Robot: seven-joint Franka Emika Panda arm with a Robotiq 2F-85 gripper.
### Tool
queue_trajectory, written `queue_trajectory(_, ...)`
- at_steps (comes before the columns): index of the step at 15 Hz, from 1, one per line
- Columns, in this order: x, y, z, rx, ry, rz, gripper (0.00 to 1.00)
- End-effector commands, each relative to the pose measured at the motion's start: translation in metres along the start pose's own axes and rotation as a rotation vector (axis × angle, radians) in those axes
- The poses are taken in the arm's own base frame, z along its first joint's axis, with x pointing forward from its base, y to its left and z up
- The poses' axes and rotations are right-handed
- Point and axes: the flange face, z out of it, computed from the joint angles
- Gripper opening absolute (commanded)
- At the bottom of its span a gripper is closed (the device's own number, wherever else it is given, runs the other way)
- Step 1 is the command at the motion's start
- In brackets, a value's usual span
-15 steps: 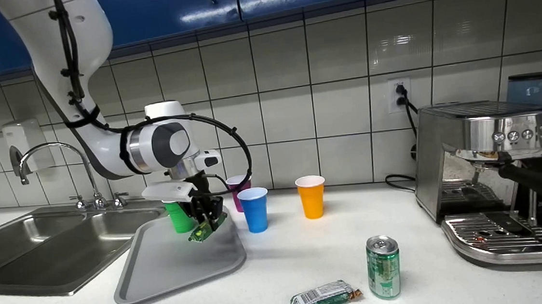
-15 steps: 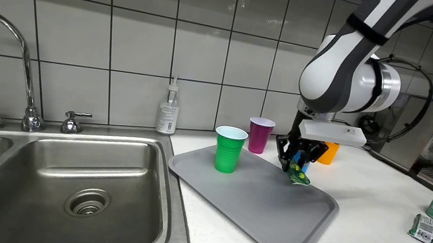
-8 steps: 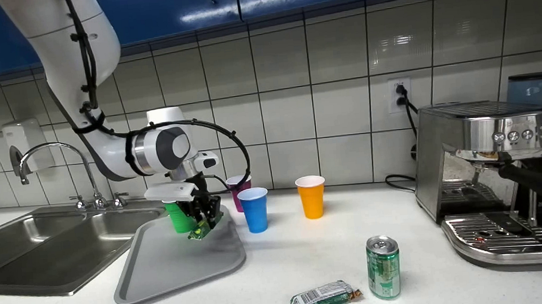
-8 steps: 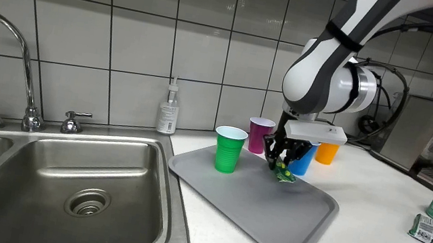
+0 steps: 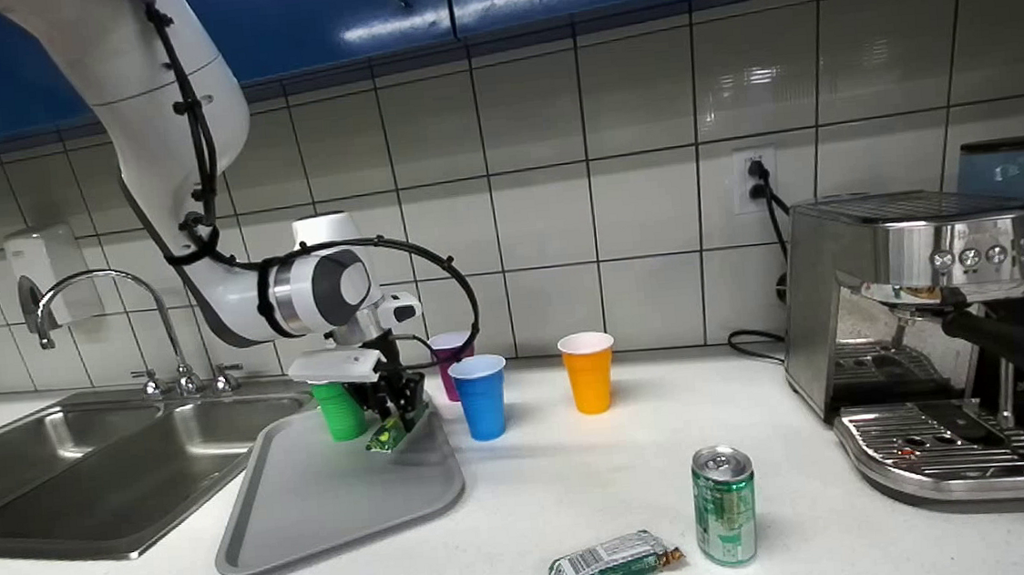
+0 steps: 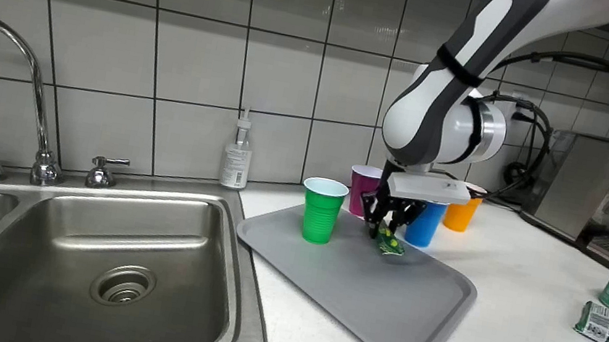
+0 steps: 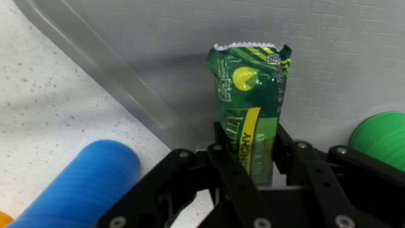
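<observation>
My gripper (image 7: 250, 129) is shut on a green granola bar (image 7: 250, 85), one finger along each side of its wrapper. The bar's far end sticks out beyond the fingertips. In both exterior views the held bar (image 5: 387, 435) (image 6: 391, 243) hangs low over the grey tray (image 5: 337, 502) (image 6: 358, 293), near its back edge. Whether it touches the tray I cannot tell. A green cup (image 6: 321, 215) stands upright on the tray beside the gripper. Just off the tray, on the gripper's opposite side, is a blue cup (image 5: 482, 404).
A purple cup (image 6: 362, 190) and an orange cup (image 5: 589, 377) stand near the tiled wall. Toward the counter's front lie a second wrapped bar (image 5: 612, 568) and a green can (image 5: 726, 508). An espresso machine (image 5: 914, 292) and a sink (image 6: 172, 248) flank the area.
Over the last second the gripper has carried the bar toward the green cup, uncovering the blue cup in an exterior view. The upper arm has come down a little; the grip looks the same.
</observation>
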Motion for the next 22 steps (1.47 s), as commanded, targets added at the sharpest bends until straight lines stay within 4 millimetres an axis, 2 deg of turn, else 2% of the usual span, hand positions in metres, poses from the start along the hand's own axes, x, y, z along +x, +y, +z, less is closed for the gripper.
queue_trajectory(1,0.013,-0.007,0.004,-0.001,-0.015,-0.036,0.12)
queue_trajectory(10,0.015,-0.02,0.009,0.006,-0.019,-0.062,0.12)
queue_trajectory(11,0.015,-0.02,0.008,0.005,-0.019,-0.06,0.62)
queue_trajectory(13,0.015,-0.019,0.006,0.008,-0.017,-0.059,0.7)
queue_trajectory(17,0.012,-0.017,-0.002,0.012,-0.012,-0.059,0.99)
queue_trajectory(22,0.005,-0.012,-0.012,0.014,-0.006,-0.055,1.0)
